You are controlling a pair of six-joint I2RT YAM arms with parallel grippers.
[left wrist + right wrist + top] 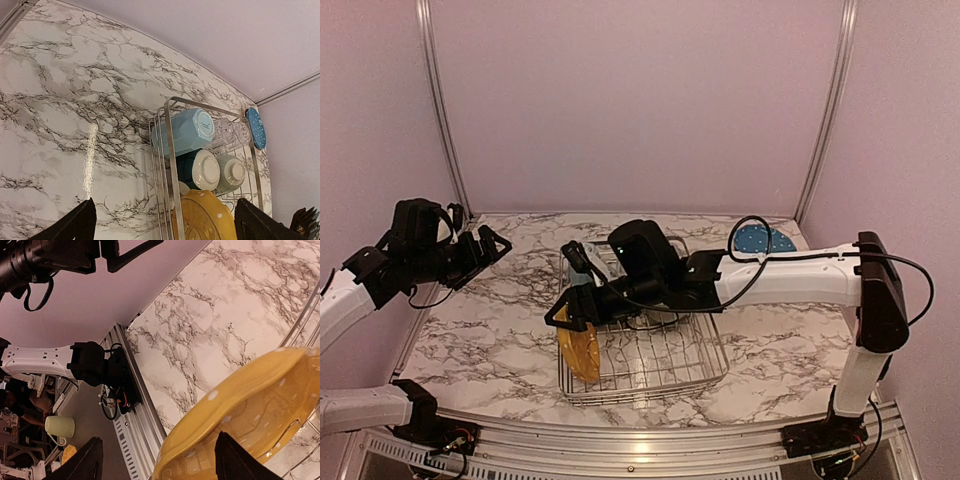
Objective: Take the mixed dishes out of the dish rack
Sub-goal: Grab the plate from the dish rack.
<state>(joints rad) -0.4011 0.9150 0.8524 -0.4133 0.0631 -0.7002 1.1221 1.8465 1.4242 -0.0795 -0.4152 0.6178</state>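
Alignment on the yellow plate (240, 405) is the step in hand, as I judge it. My right end effector (568, 314) hangs over the near left corner of the rack (650, 385) with its jaws wide apart and nothing in them, and in the wrist view the plate's dotted rim runs between the two fingers (85, 460). To do this well I would square the jaws across the rim so one finger goes down each side, drop only far enough for a firm bite above the wires, close, then lift straight up along the prongs before swinging away; a tilted pull could jam the plate against the rack. My left end effector (485, 250) hovers well left of the rack over the tabletop (480, 330), fully spread and empty. Behind the plate the rack holds a mug (185, 131), a teal bowl (200, 170), a grey-green bowl (231, 172) and glasses (227, 132); a blue plate (763, 240) lies on the tabletop beyond the rack's far right corner. From above, the right arm covers much of the rack. The glasses are faint against the wires. The right fingertips are in view, but I cannot tell whether either touches the plate, and I cannot find a beige plate.
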